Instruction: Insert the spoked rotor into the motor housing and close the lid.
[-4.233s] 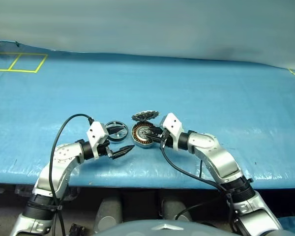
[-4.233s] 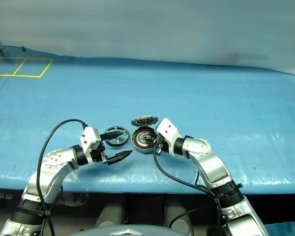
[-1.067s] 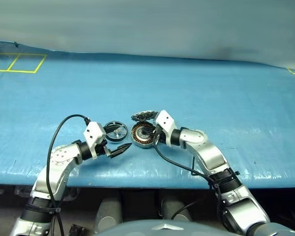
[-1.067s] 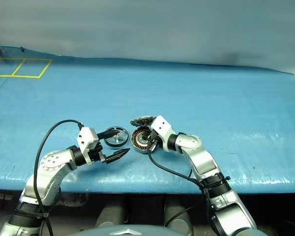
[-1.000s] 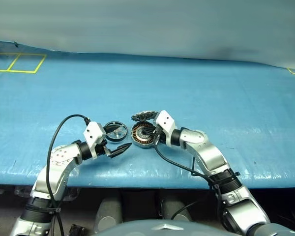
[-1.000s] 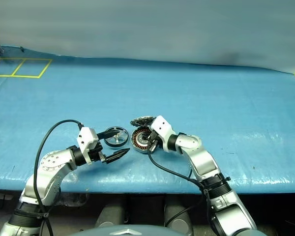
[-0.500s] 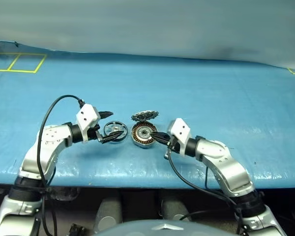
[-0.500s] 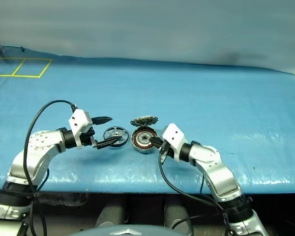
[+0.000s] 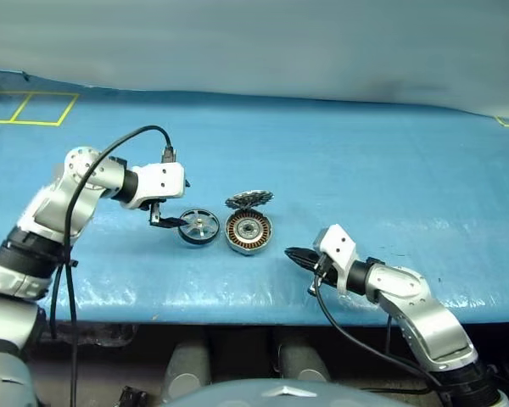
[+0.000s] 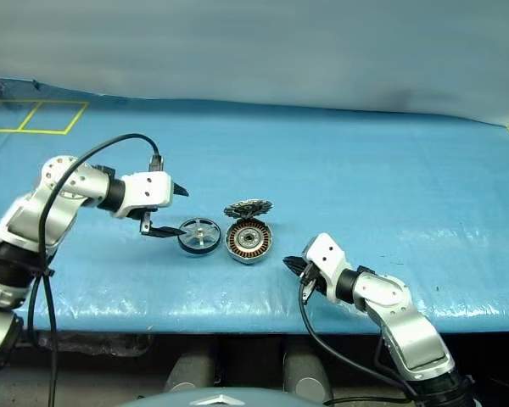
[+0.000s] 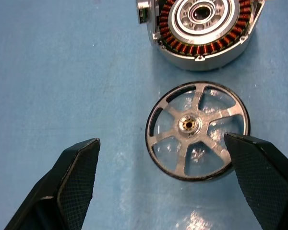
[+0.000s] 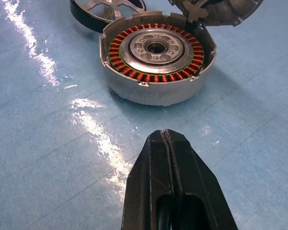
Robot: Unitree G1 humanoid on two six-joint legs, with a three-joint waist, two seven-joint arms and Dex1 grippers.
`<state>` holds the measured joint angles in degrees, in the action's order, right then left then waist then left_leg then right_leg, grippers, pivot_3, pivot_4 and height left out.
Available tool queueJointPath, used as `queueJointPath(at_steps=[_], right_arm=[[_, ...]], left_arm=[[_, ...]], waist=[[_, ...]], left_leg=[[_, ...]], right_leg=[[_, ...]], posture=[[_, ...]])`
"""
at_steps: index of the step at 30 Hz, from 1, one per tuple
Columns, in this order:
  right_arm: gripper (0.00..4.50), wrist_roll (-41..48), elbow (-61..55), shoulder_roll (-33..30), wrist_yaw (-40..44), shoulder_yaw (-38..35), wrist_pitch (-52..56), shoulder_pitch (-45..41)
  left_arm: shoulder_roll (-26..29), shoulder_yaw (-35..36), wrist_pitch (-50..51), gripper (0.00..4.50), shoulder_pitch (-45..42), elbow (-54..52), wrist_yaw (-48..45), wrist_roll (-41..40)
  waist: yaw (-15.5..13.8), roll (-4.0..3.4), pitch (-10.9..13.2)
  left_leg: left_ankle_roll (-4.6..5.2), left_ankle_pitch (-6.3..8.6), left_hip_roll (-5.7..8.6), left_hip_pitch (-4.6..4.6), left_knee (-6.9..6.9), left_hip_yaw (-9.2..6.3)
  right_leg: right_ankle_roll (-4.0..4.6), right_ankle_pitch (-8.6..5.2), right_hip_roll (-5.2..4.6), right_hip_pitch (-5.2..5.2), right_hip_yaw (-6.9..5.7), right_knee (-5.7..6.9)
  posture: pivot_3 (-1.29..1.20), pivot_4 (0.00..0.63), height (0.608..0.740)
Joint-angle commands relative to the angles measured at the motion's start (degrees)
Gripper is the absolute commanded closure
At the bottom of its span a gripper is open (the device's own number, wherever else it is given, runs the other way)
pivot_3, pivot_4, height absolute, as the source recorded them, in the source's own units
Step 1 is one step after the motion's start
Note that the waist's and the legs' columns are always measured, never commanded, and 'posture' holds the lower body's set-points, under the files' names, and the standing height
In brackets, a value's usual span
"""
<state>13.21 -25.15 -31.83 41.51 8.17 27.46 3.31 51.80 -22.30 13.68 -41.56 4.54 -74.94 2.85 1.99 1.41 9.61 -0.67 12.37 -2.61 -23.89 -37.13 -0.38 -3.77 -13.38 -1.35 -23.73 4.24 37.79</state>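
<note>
1. Our left gripper (image 11: 161, 184) hangs above the rotor (image 11: 197, 131) with its fingers (image 11: 72, 179) spread wide; 1 finger sits over the rotor's rim and the other over bare mat, so the ring is not yet centred between them
2. The rotor lies flat on the mat, just beside the housing (image 9: 248, 231), which sits open side up with its copper windings showing; the lid (image 9: 249, 200) rests just behind the housing, on its far side
3. To grip well, we judge the gripper should shift until both fingers straddle the rim, then come straight down and close across the ring, keeping it level for the drop into the housing
4. Our right gripper (image 12: 170, 143) is pinched shut, empty, near the housing but apart from it, pointing at its side
5. The surface is a glossy blue mat (image 9: 390, 161) with creases and glare, likely slippery for a thin ring
6. Yellow tape lines (image 9: 34, 106) mark the far left corner; a pale wall stands behind
</note>
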Motion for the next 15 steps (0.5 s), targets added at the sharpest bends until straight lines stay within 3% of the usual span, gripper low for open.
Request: queueJointPath(at_steps=[1,6,15], right_arm=[[4.47,1.3,-1.9,-2.6,3.0,-0.6,-0.8,-0.9],[4.47,3.3,1.2,-3.2,5.4,-2.2,-2.5,-2.9],[4.47,2.8,1.1,-4.1,6.0,-2.5,-4.2,-2.4]], left_arm=[[-0.3,-4.6,-4.5,0.00,-6.7,3.0,-4.9,6.5],[-0.2,-10.4,-10.4,0.00,-9.5,4.9,-9.5,14.5],[-3.4,-10.5,-12.3,0.00,-10.4,6.5,-11.1,18.3]], waist=[[-0.1,0.02,0.0],[-0.1,0.02,0.0],[-0.5,0.03,0.0]], left_leg=[[0.00,0.00,0.00,-0.05,-0.02,-0.03],[0.01,0.00,0.00,-0.06,-0.02,-0.03],[0.02,0.00,0.00,-0.12,-0.07,-0.09]], right_leg=[[0.00,0.00,0.03,-0.03,-0.02,0.00],[0.00,0.00,0.05,-0.03,0.03,-0.01],[-0.01,0.00,0.06,-0.03,-0.01,0.02]], posture=[[0.00,0.150,0.740],[0.00,0.150,0.740],[0.00,0.150,0.740]])
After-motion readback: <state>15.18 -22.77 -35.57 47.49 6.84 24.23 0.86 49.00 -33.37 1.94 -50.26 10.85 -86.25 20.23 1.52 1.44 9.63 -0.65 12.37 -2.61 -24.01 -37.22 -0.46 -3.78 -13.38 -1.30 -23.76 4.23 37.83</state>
